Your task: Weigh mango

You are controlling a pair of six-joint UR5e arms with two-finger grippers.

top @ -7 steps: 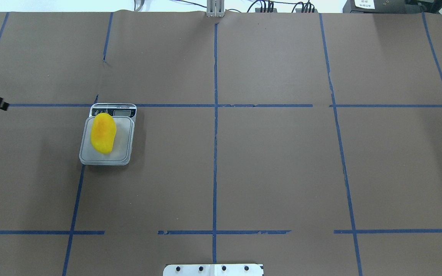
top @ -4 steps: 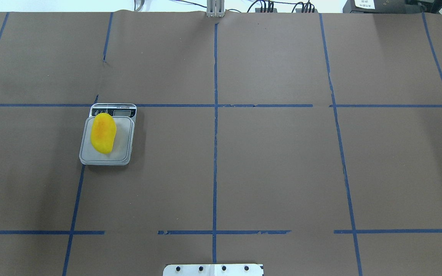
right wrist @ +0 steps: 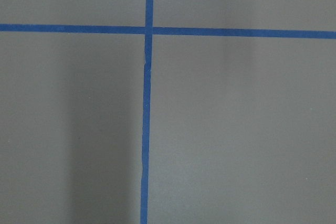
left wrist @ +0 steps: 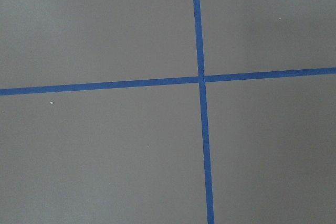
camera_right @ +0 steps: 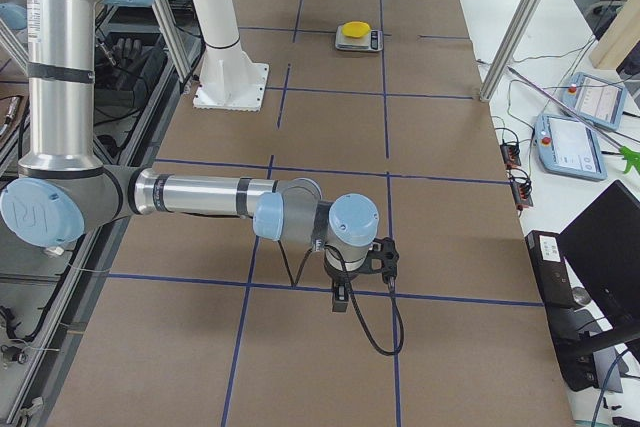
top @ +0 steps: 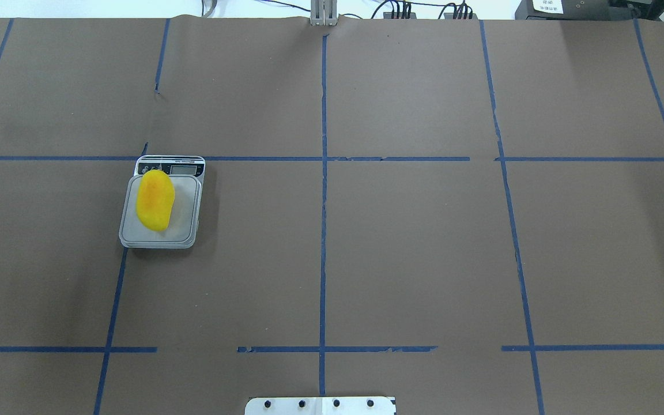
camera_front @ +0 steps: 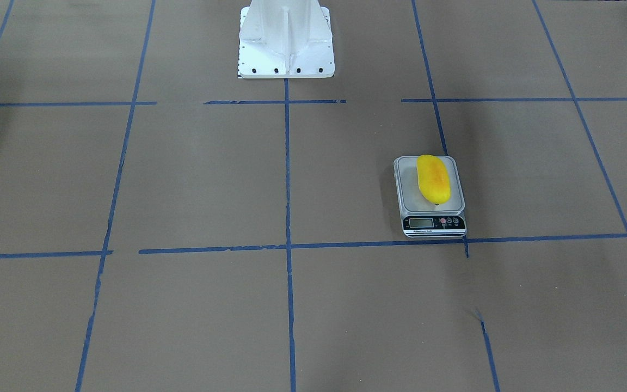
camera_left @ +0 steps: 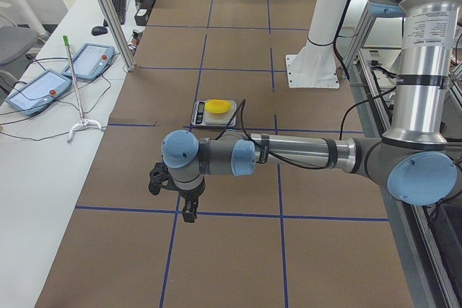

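Observation:
The yellow mango (top: pixel 155 200) with an orange blush lies lengthwise on the platform of a small grey digital scale (top: pixel 185 230), left of the table's middle. It also shows in the front-facing view (camera_front: pixel 433 178) on the scale (camera_front: pixel 433 222), display towards the operators' side. My left gripper (camera_left: pixel 189 213) hangs over the table near its left end, far from the scale. My right gripper (camera_right: pixel 340 297) hangs near the right end. Both show only in the side views, so I cannot tell if they are open or shut. The wrist views show only brown paper and blue tape.
Brown paper with blue tape lines covers the table (top: pixel 412 242). The white robot base (camera_front: pixel 286 43) stands at the near middle edge. Two teach pendants (camera_left: pixel 43 88) and cables lie on the white bench beyond the far edge.
A black part of my left arm, at the overhead view's left edge a second ago, has left the view. Mango and scale have not moved.

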